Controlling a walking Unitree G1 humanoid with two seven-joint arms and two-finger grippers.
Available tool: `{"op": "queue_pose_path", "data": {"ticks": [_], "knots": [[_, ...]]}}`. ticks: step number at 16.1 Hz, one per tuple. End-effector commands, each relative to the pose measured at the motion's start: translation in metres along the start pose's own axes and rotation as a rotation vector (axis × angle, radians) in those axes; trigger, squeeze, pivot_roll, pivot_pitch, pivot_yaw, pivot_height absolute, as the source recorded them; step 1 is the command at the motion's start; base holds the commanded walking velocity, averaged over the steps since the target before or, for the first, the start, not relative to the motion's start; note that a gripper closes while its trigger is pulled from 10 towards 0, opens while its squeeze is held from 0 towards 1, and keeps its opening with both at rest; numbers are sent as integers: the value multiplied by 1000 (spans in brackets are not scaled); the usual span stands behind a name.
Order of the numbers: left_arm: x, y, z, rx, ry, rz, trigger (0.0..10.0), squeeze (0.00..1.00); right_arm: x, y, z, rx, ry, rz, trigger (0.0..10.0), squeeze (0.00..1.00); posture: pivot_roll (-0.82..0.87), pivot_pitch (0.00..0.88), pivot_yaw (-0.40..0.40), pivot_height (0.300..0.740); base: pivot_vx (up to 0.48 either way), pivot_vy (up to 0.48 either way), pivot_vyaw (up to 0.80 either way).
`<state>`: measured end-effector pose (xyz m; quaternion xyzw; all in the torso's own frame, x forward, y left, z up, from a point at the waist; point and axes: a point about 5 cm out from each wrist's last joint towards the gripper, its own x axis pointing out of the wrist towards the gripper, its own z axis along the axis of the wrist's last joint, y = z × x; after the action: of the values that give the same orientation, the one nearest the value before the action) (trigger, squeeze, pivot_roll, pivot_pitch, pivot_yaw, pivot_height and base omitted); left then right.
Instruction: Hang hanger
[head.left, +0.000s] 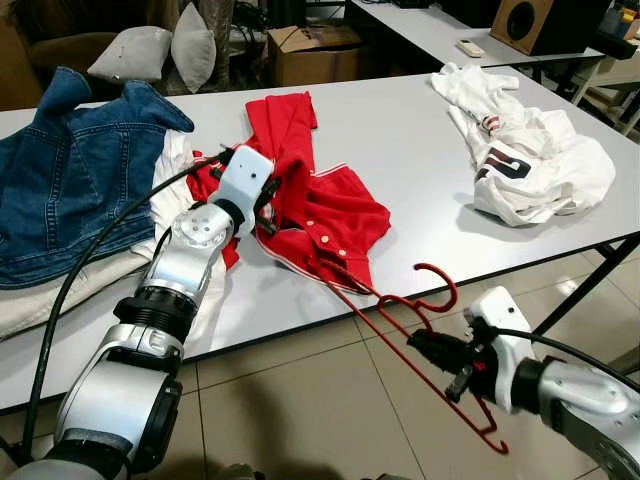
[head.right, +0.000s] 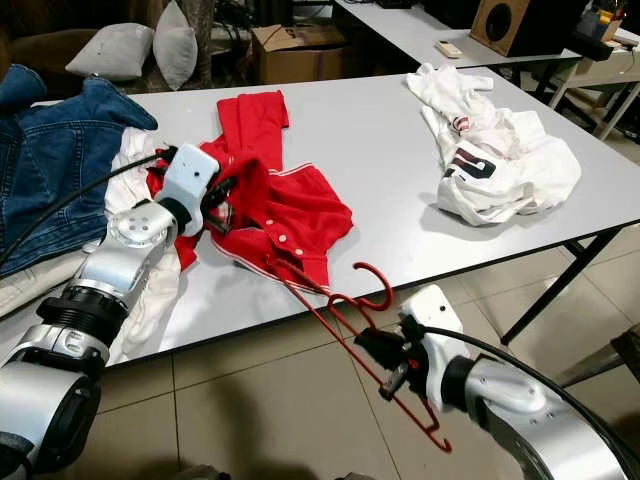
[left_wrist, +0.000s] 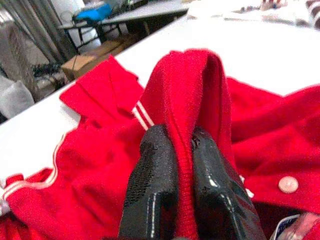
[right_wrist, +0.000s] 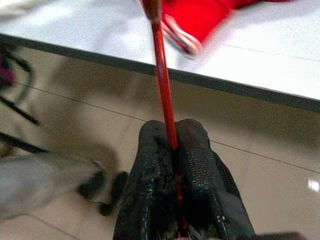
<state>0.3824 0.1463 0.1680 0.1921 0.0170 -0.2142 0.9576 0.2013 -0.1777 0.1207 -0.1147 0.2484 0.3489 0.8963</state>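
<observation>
A red shirt (head.left: 320, 205) with white trim and buttons lies on the grey table (head.left: 400, 150). My left gripper (head.left: 262, 192) is shut on a raised fold of that shirt (left_wrist: 192, 100), the cloth pinched between both black fingers (left_wrist: 152, 185). A red wire hanger (head.left: 425, 330) sticks out past the table's front edge, one end held over the shirt's hem, its hook curling upward. My right gripper (head.left: 425, 345) is shut on the hanger's thin bar (right_wrist: 162, 85) above table height, over the tiled floor.
A blue denim jacket (head.left: 70, 170) on white cloth covers the table's left. A crumpled white shirt (head.left: 530, 160) lies at the right. Behind stand a cardboard box (head.left: 310, 50), grey pillows (head.left: 160, 50), and another table with a speaker (head.left: 545, 22). Table legs (head.left: 600, 270) stand right.
</observation>
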Motion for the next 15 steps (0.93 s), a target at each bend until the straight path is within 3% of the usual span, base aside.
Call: {"op": "queue_pose_path", "data": {"ticks": [1, 3, 6, 9, 10, 13, 15], "knots": [[0, 5, 15, 12, -59, 3, 0, 0, 0, -10, -7, -18, 60, -80, 10000, 0, -75, 0, -25, 740, 0, 0, 0], [-4, 6, 16, 34, -72, 0, 0, 0, 1, -26, -4, -18, 46, -213, 10000, 0, -69, 0, -20, 740, 0, 0, 0], [-17, 2, 5, 59, -49, -19, 0, 0, -5, -54, 13, -11, -58, -420, 10000, 0, -69, 0, -6, 740, 0, 0, 0], [-32, -22, -13, -19, 2, -27, 0, 0, -11, -82, 27, 2, -188, -586, 10000, 0, -65, 0, -6, 740, 0, 0, 0], [-36, -31, -15, -48, 7, -13, 0, 0, -11, -84, 28, 2, -194, -577, 10000, 0, -61, 0, -12, 740, 0, 0, 0], [-34, -38, -11, -150, 3, 93, 0, 0, -11, -63, 30, 24, -200, -375, 10000, 0, -55, 0, -30, 740, 0, 0, 0], [-31, -36, -7, -174, 5, 138, 0, 0, -9, -51, 10, 84, -63, -268, 10000, 0, -63, 0, -19, 740, 0, 0, 0]]}}
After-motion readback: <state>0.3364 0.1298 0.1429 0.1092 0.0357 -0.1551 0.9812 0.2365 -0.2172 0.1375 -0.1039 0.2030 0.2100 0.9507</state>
